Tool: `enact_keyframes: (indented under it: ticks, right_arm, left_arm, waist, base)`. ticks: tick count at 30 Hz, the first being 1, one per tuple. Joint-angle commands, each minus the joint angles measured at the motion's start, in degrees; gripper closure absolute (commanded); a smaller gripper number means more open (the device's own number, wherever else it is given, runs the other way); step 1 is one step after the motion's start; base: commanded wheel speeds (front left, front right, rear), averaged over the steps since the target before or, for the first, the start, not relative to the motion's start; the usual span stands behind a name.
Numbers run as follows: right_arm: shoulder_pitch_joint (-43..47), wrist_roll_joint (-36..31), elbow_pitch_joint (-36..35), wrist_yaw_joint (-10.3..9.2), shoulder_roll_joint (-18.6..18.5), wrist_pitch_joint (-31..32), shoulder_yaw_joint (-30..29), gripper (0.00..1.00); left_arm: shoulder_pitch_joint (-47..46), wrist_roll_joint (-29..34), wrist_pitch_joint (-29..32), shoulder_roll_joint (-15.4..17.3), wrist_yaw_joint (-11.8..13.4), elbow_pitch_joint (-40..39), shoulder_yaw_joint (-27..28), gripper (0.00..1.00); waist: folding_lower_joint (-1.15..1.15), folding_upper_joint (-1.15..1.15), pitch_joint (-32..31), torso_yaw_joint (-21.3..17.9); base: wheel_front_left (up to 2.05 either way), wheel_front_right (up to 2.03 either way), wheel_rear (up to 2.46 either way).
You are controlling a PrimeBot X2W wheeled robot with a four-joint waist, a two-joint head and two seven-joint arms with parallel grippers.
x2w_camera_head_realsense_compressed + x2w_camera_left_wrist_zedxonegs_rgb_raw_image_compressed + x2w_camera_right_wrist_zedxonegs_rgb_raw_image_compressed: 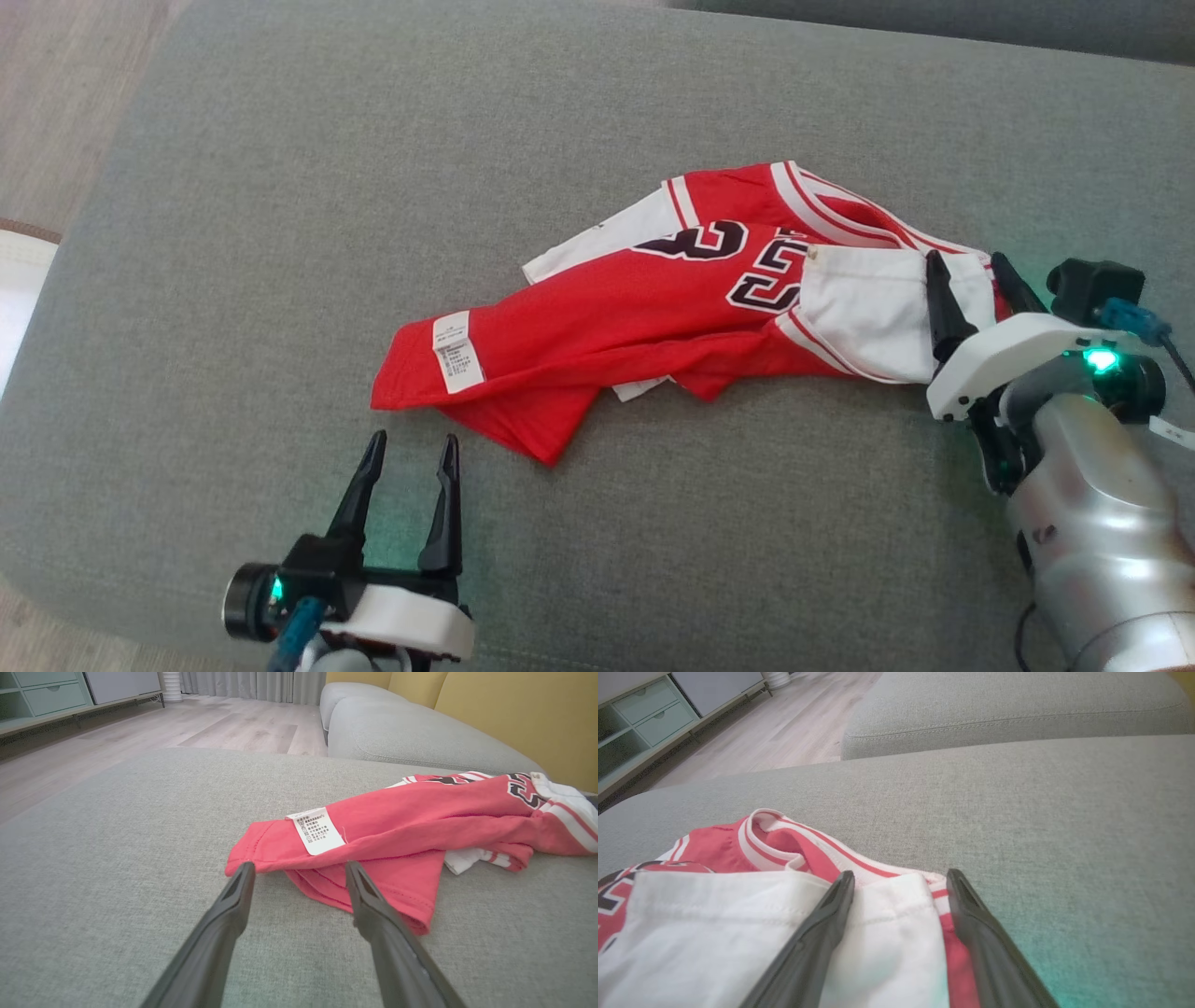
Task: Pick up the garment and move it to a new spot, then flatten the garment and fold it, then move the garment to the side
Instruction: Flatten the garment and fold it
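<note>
Now the crumpled garment (635,308) lies on the grey sofa cushion (280,233). Left gripper (414,437), fingers (353,499) wide, sits just short of the hem (401,392); right gripper (966,259), fingers wide, sits over the white panel (859,317). Each should bite deep before lifting.

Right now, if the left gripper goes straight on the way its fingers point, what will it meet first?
Probably the hem of the red jersey, near its white care label; the left gripper stands open, close by.

The long fingers (356,499) are black and pointed. Each wrist shell (1008,357) is white with a green light (1102,359) and a blue plug (1131,319); the forearm (1092,532) is silver.
</note>
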Motion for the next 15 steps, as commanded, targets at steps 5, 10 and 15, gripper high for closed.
enact_keyframes:
  ticks: [5,10,15]
  right_arm:
    - [-1.9,1.2,0.6,-0.04,0.1,-2.0,2.6,0.00]
    - [-2.2,2.2,1.6,-0.04,0.2,-3.3,5.1,0.05]
    - [-2.3,3.2,2.4,-0.04,0.0,-4.0,7.5,0.25]
  left_arm:
    - [-2.1,-0.4,-0.4,0.0,0.6,-1.6,1.1,0.00]
    - [-2.2,-0.5,-0.4,0.0,0.7,-1.4,1.1,0.00]
    - [-2.1,-0.8,-0.4,0.0,0.7,-1.3,1.1,0.00]
  waist:
    - [-0.01,0.00,0.1,0.0]
    - [-0.01,0.00,-0.3,-0.3]
    - [-0.01,0.00,-0.8,-0.5]
  base:
    - [0.00,0.00,0.00]
    - [0.00,0.00,0.00]
    - [0.00,0.00,0.00]
